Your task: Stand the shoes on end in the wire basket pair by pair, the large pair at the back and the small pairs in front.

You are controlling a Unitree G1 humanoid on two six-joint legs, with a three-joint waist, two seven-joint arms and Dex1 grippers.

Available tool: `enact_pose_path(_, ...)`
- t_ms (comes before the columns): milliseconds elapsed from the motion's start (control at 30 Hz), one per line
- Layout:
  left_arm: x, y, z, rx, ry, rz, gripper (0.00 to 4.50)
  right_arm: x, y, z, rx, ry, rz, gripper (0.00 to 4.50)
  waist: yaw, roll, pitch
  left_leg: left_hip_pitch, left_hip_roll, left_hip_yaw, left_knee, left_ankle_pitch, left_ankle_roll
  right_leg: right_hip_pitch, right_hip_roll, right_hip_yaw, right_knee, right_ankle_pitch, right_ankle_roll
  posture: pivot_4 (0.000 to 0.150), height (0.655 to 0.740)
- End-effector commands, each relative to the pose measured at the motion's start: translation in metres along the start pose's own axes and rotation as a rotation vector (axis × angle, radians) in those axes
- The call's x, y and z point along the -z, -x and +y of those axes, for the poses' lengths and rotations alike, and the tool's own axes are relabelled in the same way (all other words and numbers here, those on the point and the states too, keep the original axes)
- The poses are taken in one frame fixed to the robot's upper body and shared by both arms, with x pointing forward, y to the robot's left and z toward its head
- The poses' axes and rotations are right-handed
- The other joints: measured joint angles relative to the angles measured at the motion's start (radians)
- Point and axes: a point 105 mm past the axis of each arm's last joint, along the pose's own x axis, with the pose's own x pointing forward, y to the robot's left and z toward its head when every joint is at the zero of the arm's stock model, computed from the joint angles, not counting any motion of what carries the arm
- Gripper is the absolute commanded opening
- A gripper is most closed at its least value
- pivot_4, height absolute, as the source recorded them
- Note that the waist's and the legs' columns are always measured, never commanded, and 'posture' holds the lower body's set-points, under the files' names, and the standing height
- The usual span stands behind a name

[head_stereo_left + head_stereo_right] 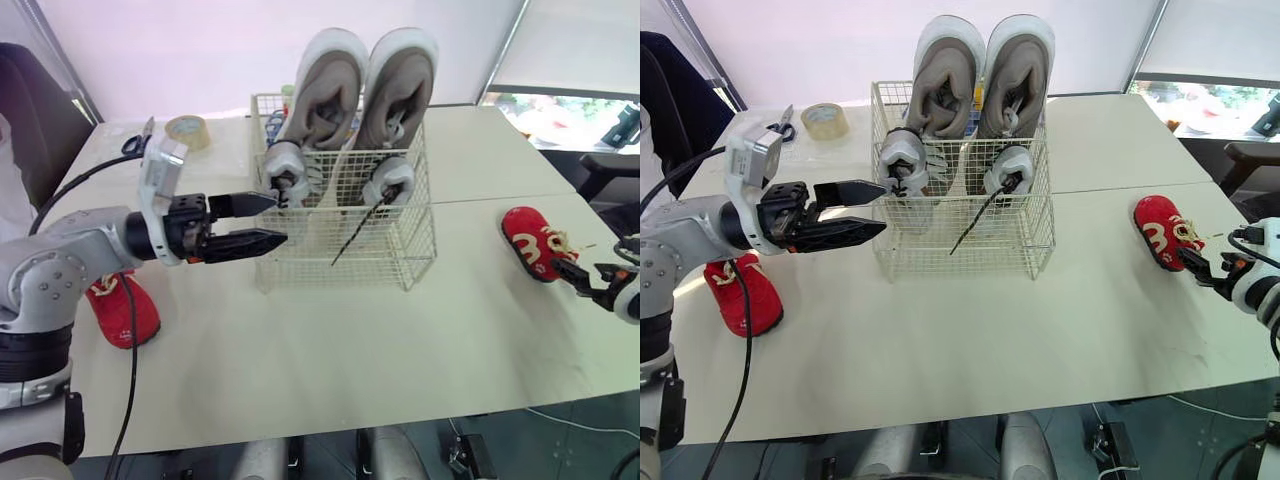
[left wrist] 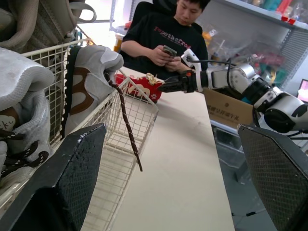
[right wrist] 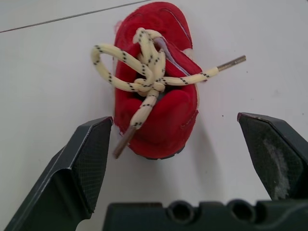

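Observation:
A white wire basket (image 1: pixel 402 250) stands mid-table with two large grey shoes (image 1: pixel 325 90) (image 1: pixel 400 85) on end along its back; a black lace (image 1: pixel 350 240) dangles through the front wires. My left gripper (image 1: pixel 279 220) hovers open and empty at the basket's front left corner. One small red shoe (image 1: pixel 530 240) with a cream lace lies on the table's right side. Just behind its heel, my right gripper (image 1: pixel 572 277) is open, its fingers (image 3: pixel 91 159) standing wide on either side of the shoe (image 3: pixel 159 106) without touching it. A second red shoe (image 1: pixel 125 310) lies under my left arm.
A tape roll (image 1: pixel 188 130) and scissors (image 1: pixel 135 143) lie at the back left of the table. A person (image 2: pixel 163 33) in a black T-shirt sits beyond the table's right end holding a phone. The basket's front half holds the grey shoes' laced lower ends.

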Motion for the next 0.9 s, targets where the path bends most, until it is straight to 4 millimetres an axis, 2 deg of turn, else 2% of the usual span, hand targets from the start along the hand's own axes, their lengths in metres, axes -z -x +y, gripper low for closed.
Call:
enact_pose_path(33,-0.008,0.001,-0.005,-0.002,-0.047,-0.011,4.48,-0.016,-0.008,0.010,-0.071,-0.029,-0.085,4.50,-0.001,0.000,0.000,0.000,0.000,0.000,0.000,0.000,0.000,0.000,0.000,0.000,0.000,0.000,0.000,0.150,0.7400)
enact_pose_path(233,-0.009,-0.001,-0.004,-0.015,-0.054,-0.014,4.48,-0.010,-0.023,0.015,-0.093,-0.041,-0.067,4.50,0.002,0.000,0.000,0.000,0.000,0.000,0.000,0.000,0.000,0.000,0.001,0.000,0.000,0.000,0.000,0.150,0.7400)
enact_pose_path(500,-0.007,-0.003,-0.002,-0.038,-0.066,-0.011,4.48,0.000,-0.039,0.007,-0.043,0.003,-0.013,4.50,0.000,0.000,0.000,0.001,0.000,0.000,0.000,0.000,0.000,0.001,0.001,0.000,0.000,0.000,0.000,0.150,0.7400)
enact_pose_path(667,-0.007,-0.004,-0.002,-0.045,-0.074,-0.008,4.50,-0.001,-0.042,0.007,-0.046,0.039,-0.011,2.20,-0.002,0.001,0.001,0.001,0.000,0.000,0.000,0.000,0.000,0.001,0.001,0.000,0.000,0.000,0.000,0.150,0.7400)
enact_pose_path(700,-0.007,-0.004,-0.001,-0.051,-0.078,-0.009,4.50,-0.007,-0.041,0.008,-0.054,0.040,-0.039,1.75,-0.003,0.001,0.001,0.001,0.000,0.000,0.000,0.000,0.000,0.001,0.001,0.000,0.000,0.000,0.000,0.150,0.7400)
enact_pose_path(767,-0.008,-0.004,0.000,-0.057,-0.084,-0.011,4.50,-0.019,-0.038,0.010,-0.067,0.039,-0.091,1.26,-0.003,0.001,0.001,0.001,0.000,0.000,0.000,0.000,0.000,0.001,0.001,0.000,0.000,0.000,0.000,0.150,0.7400)
enact_pose_path(900,-0.008,-0.006,0.001,-0.051,-0.087,-0.016,4.50,-0.047,-0.025,0.020,-0.112,0.138,-0.176,1.04,-0.002,0.002,0.001,0.001,0.000,0.000,0.000,0.000,0.000,0.001,0.001,0.000,0.001,0.000,0.000,0.150,0.7400)
